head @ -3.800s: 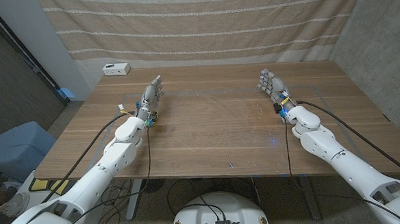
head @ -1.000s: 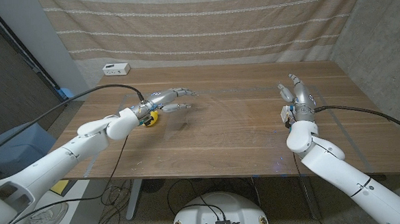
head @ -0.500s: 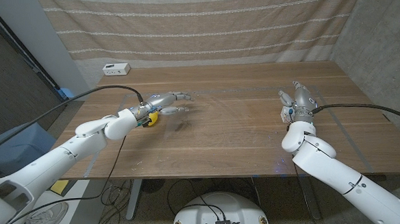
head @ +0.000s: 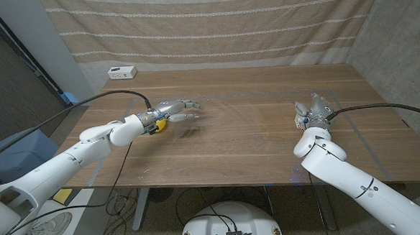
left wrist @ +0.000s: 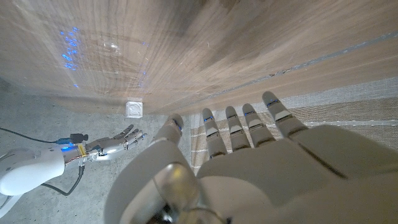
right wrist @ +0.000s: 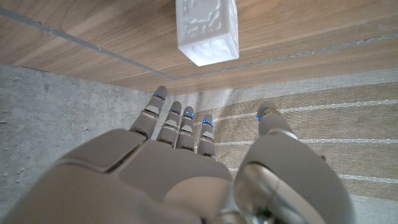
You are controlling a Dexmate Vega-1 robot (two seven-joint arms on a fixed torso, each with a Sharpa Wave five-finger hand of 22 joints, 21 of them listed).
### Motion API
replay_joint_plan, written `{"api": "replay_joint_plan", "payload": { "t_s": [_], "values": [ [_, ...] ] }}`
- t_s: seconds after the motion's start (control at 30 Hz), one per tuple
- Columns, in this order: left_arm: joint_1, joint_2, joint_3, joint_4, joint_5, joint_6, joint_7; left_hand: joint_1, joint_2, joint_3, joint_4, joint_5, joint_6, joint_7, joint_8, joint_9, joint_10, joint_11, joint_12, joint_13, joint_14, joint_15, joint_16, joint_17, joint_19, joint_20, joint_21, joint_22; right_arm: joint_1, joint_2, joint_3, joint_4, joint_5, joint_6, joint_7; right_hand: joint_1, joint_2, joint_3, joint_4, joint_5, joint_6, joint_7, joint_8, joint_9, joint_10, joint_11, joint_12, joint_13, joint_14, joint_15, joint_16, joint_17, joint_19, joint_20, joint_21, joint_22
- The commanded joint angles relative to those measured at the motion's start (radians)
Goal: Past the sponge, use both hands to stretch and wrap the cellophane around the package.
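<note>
The package is likely the white block by the right hand, and the sponge the yellow thing by the left wrist. Faint straight lines across the wooden table point(head: 247, 144) are grey tape. The left hand point(head: 175, 108) and right hand point(head: 312, 112) hover well apart, fingers spread and holding nothing, the right one probably poised to grasp. There is wide bare wood between them, and a white box point(head: 122, 72) sits at the far left.

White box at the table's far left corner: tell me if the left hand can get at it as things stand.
Probably yes. The left hand is open and holds nothing, and only bare table lies between it and the white box. Reach looks enough, though I can't be sure.
</note>
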Motion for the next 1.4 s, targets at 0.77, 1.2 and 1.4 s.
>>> {"api": "replay_joint_plan", "payload": {
  "t_s": [0.77, 1.2, 1.4],
  "values": [
    [0.012, 0.025, 0.022, -0.026, 0.032, 0.026, -0.058, -0.026, 0.011, 0.024, 0.036, 0.012, 0.093, -0.036, -0.012, -0.003, 0.035, -0.008, -0.027, -0.003, 0.003, -0.05, -0.014, -0.007, 0.002, 0.002, -0.011, -0.001, 0.162, -0.053, -0.155, 0.029, 0.123, -0.203, 0.068, 0.01, -0.036, -0.021, -0.012, 0.013, -0.023, 0.009, -0.006, 0.003, -0.007, -0.004, -0.016, -0.001, 0.034, 0.009, 0.002, -0.009, 0.039, 0.014, 0.007, 0.002],
    [0.029, 0.035, 0.017, -0.036, 0.014, 0.047, -0.068, -0.031, 0.006, 0.027, 0.039, 0.013, 0.065, -0.025, -0.036, -0.003, 0.031, -0.004, -0.04, -0.003, -0.001, -0.048, -0.019, -0.008, 0.001, 0.006, -0.014, -0.001, 0.222, -0.064, -0.208, 0.075, 0.143, -0.208, 0.096, 0.107, -0.011, 0.013, -0.039, 0.03, -0.03, 0.008, -0.001, 0.003, 0.007, -0.022, -0.022, -0.004, 0.072, -0.013, 0.005, -0.021, 0.092, -0.003, 0.018, 0.0],
    [0.036, 0.039, 0.013, -0.041, 0.008, 0.055, -0.07, -0.035, 0.005, 0.027, 0.042, 0.013, 0.055, -0.025, -0.043, -0.003, 0.026, -0.003, -0.046, -0.003, -0.006, -0.046, -0.021, -0.007, -0.001, 0.005, -0.016, -0.001, 0.241, -0.057, -0.231, 0.103, 0.135, -0.208, 0.094, 0.232, 0.025, 0.049, -0.045, 0.03, 0.007, 0.002, 0.011, 0.003, 0.075, -0.038, -0.009, -0.006, 0.161, -0.056, 0.029, -0.025, 0.184, -0.028, 0.038, 0.001]
  ]
}}
